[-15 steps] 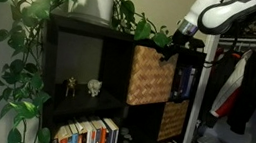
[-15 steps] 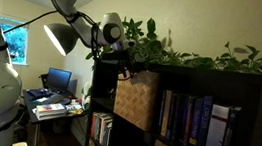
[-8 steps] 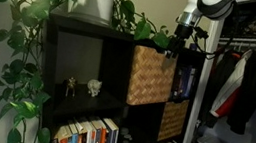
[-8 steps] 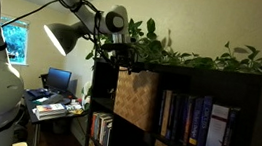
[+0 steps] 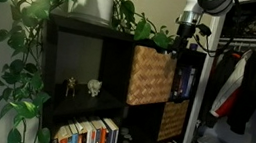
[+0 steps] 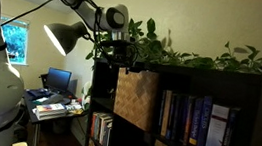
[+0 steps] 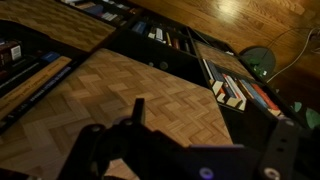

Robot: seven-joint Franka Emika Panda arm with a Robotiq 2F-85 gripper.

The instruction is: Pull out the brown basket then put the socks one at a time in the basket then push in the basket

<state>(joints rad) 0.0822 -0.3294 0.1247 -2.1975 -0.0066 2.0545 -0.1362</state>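
Where claw point(image 5: 177, 46) hovers above brown basket point(image 5: 151, 77), jaws are fully open.

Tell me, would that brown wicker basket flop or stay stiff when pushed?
Probably stiff: the brown basket has a tight weave and straight flat sides. Likely light for its size, being wicker. It fills its cubby in the black shelf, so it should slide rather than tip.

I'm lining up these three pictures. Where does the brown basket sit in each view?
Exterior view: the brown basket sits in the shelf's upper cubby, right of centre.
Exterior view: the basket is at centre, in the shelf's middle column.
Wrist view: its weave fills the middle, seen close.
Shared landmark: the gripper, close by the basket in all three.
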